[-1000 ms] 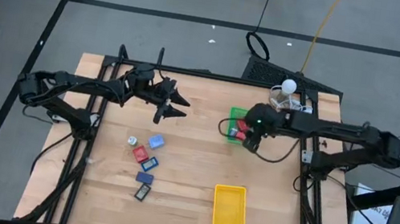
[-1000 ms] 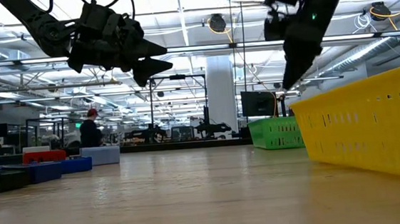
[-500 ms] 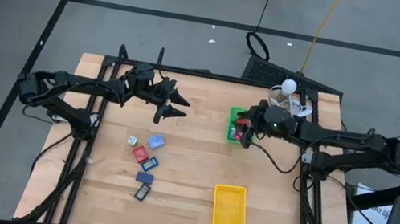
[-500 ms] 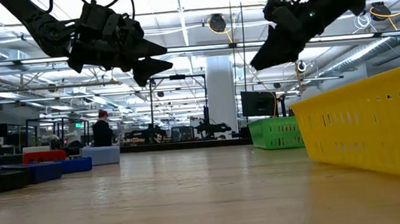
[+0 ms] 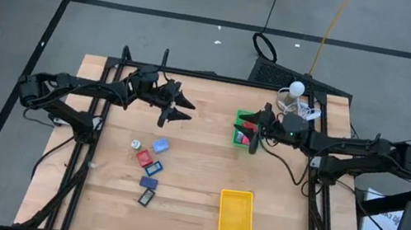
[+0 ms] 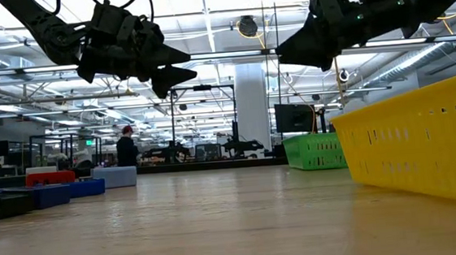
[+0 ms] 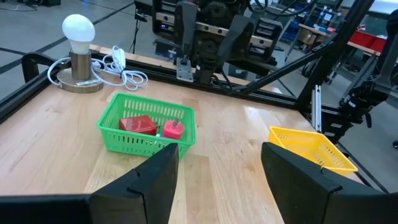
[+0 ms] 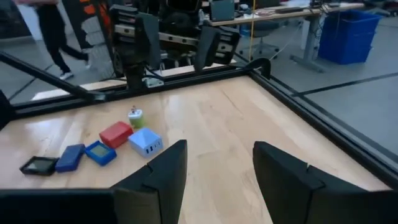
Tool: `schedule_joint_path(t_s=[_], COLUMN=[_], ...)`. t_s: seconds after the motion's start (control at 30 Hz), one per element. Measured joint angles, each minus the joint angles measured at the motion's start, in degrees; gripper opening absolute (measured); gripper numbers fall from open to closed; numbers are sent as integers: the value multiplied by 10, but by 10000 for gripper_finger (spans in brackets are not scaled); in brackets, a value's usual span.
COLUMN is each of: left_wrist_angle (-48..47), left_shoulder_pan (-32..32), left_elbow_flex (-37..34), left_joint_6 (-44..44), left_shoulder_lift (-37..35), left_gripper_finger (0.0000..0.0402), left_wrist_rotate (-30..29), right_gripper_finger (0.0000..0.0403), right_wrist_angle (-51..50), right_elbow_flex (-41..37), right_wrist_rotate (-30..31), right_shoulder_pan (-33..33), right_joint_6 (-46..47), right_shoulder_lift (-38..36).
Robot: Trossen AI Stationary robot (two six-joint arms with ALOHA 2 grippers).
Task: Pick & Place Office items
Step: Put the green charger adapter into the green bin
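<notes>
You have the right gripper (image 5: 251, 131) empty with its jaws apart above the green tray (image 5: 240, 119); next, reach for the light blue piece (image 5: 160, 146) on the bench (image 5: 196, 172).

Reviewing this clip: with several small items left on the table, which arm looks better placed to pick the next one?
Probably the left. The left gripper hangs open near the loose office items, while the right gripper is open over the green tray, across the table from them.

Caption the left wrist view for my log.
Two red items sit in the green basket; yellow basket empty beyond the open left hand.
</notes>
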Motion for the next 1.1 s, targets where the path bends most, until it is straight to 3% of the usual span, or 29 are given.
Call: schedule_joint_path(t_s=[0.23,0.6,0.7,0.8,0.9,1.0,1.1], left_wrist_angle=[-1,-9,-67,-188,-363,-539,-677], left_shoulder_pan=[0,78,98,87,46,-6,-58], left_elbow_flex=[1,4,4,4,4,4,4], left_joint_6=[-91,-254,-253,-216,-122,-47,-33], left_shoulder_lift=[0,-136,-198,-265,-327,-378,-400], left_gripper_finger=[230,230,230,230,230,230,230], left_wrist_rotate=[16,180,213,236,182,28,-126], right_gripper_finger=[171,171,171,171,171,171,171], right_wrist_angle=[0,-1,-4,-14,-22,-22,-22], right_elbow_flex=[0,0,0,0,0,0,0], right_wrist_rotate=[-1,-1,-1,-3,-19,-35,-46], right_shoulder_pan=[0,0,0,0,0,0,0], right_joint_6=[5,-18,-24,-25,-27,-35,-45], right_shoulder_lift=[0,0,0,0,0,0,0])
